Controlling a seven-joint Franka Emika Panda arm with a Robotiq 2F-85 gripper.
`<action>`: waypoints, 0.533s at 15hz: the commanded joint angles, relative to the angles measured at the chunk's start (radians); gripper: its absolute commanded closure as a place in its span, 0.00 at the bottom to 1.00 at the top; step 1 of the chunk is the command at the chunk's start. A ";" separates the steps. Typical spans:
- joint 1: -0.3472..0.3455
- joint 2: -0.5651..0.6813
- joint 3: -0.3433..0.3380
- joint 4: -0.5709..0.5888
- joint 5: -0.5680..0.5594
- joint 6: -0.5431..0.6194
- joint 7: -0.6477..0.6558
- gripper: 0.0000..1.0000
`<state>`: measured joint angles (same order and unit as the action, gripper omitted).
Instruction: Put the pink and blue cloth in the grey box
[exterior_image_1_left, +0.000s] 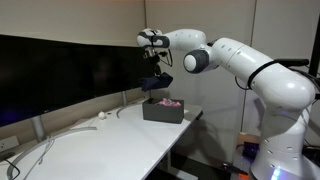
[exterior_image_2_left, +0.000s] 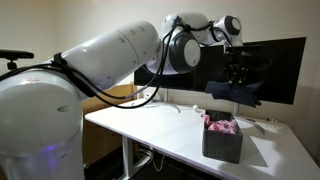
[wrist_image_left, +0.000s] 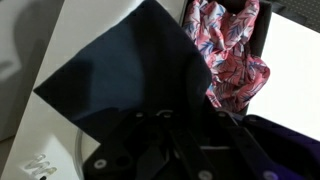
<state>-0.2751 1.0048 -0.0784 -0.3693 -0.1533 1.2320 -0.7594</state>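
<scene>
The dark navy cloth (exterior_image_1_left: 157, 82) hangs in the air from my gripper (exterior_image_1_left: 153, 64), which is shut on its top edge. It dangles just above the grey box (exterior_image_1_left: 163, 112) near the table's far end. In the box lies the pink patterned cloth (exterior_image_1_left: 168, 102). Another exterior view shows the same: gripper (exterior_image_2_left: 238, 72), navy cloth (exterior_image_2_left: 235, 92), pink cloth (exterior_image_2_left: 220, 124), grey box (exterior_image_2_left: 222, 145). In the wrist view the navy cloth (wrist_image_left: 125, 70) spreads out from the gripper (wrist_image_left: 165, 140), with the pink cloth (wrist_image_left: 230, 50) beside it inside the box.
The box stands on a white table (exterior_image_1_left: 110, 145). A large black monitor (exterior_image_1_left: 60, 70) runs along the table's back edge. White cables (exterior_image_1_left: 55, 140) and a small white object (exterior_image_1_left: 102, 117) lie on the table before it.
</scene>
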 joint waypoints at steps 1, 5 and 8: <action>-0.007 -0.036 0.004 -0.017 0.011 0.018 -0.029 0.91; 0.002 -0.056 0.008 -0.020 0.010 0.006 -0.065 0.91; 0.011 -0.070 0.012 -0.026 0.010 -0.011 -0.100 0.91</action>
<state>-0.2684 0.9742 -0.0716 -0.3672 -0.1523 1.2371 -0.8054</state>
